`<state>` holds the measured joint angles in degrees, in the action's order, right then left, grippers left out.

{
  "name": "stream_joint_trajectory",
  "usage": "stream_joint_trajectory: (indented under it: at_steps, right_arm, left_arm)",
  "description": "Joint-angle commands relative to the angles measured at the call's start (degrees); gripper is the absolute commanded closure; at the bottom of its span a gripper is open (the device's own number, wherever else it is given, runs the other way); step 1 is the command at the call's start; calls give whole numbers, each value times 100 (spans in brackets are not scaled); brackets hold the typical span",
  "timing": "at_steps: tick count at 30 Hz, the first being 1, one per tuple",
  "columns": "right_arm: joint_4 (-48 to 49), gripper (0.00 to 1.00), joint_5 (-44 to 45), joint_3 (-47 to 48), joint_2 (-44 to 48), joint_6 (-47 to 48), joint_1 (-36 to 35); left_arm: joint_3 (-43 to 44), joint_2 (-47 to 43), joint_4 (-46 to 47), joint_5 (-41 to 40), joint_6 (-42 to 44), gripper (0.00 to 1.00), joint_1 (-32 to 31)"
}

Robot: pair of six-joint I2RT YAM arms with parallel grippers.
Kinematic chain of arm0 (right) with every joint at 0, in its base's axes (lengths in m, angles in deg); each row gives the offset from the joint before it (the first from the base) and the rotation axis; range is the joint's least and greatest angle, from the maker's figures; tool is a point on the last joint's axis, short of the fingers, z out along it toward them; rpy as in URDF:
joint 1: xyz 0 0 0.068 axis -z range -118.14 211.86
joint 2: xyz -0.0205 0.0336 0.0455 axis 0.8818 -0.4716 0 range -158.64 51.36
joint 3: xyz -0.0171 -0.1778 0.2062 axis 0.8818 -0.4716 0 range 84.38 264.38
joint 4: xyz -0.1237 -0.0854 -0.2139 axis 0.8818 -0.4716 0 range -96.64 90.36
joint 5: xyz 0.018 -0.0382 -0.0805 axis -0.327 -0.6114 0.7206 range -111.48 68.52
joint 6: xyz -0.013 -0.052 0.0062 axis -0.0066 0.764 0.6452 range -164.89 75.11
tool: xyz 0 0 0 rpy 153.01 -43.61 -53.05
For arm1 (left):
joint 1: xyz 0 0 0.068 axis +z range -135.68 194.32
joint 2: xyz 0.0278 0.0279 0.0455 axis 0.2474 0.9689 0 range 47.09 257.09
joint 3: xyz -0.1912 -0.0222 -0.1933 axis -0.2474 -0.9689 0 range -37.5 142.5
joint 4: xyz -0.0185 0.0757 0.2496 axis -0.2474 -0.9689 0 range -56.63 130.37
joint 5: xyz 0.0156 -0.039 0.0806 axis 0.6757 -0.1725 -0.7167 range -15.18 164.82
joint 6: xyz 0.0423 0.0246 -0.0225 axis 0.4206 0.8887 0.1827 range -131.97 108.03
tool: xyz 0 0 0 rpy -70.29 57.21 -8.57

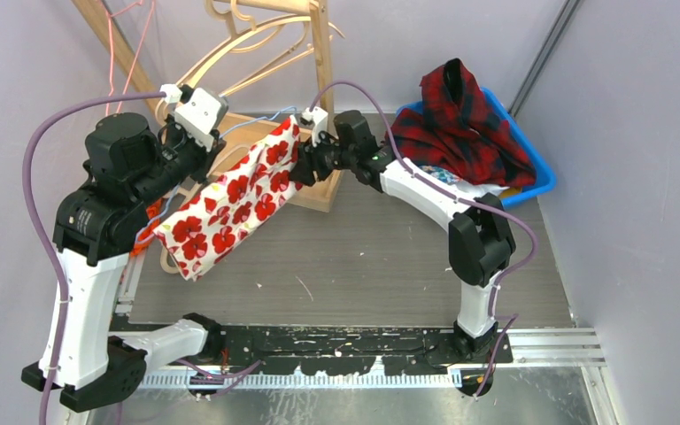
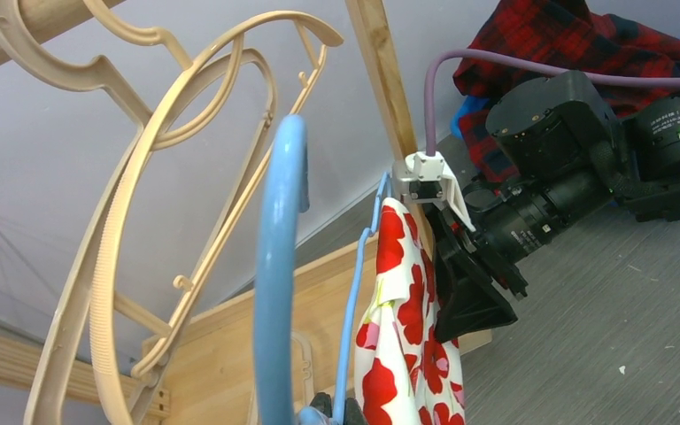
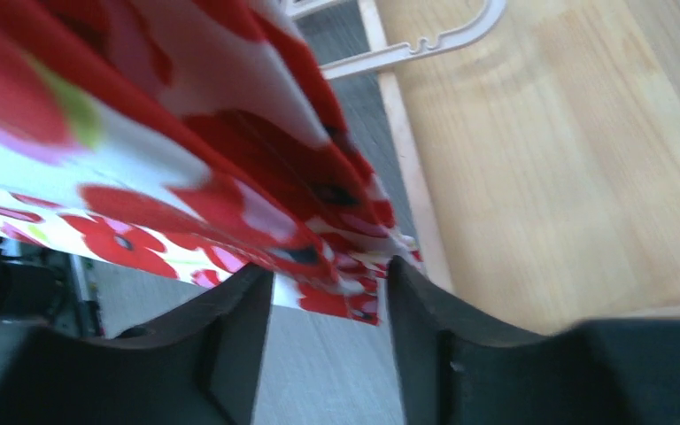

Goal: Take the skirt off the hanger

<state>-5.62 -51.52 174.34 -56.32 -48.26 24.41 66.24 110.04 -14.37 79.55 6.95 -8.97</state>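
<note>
Now your right hand (image 3: 328, 266) stands partly open, its dark fingers (image 3: 230, 345) apart, with the edge of the poppy-print skirt (image 1: 239, 199) at their tips; you cannot tell whether they touch it. Your left hand (image 2: 329, 413), mostly cut off in its wrist view, is closed on the blue hanger (image 2: 279, 266). The skirt hangs between both hands, above the surface (image 1: 363, 266), in front of the wooden rack (image 1: 323, 97).

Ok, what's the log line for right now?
left gripper: shut on blue hanger | right gripper: open by skirt | skirt: on hanger
</note>
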Motion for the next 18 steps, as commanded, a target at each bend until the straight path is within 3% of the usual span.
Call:
stream_joint_trajectory:
  at_steps: [1,5,9,18]
  right_arm:
    - [167,56,-263,511,120,-47,-194]
    - [-56,97,-371,580,373,-65,-207]
    - [-417,99,-294,628,713,-42,-209]
    - [-1515,99,1322,882,2204,825,-218]
  left_arm:
    - [181,-130,349,-97,133,100,-44]
    - [162,-68,351,-139,180,100,-44]
    - [100,-33,382,-182,196,100,-40]
    - [-240,410,511,-413,304,100,-44]
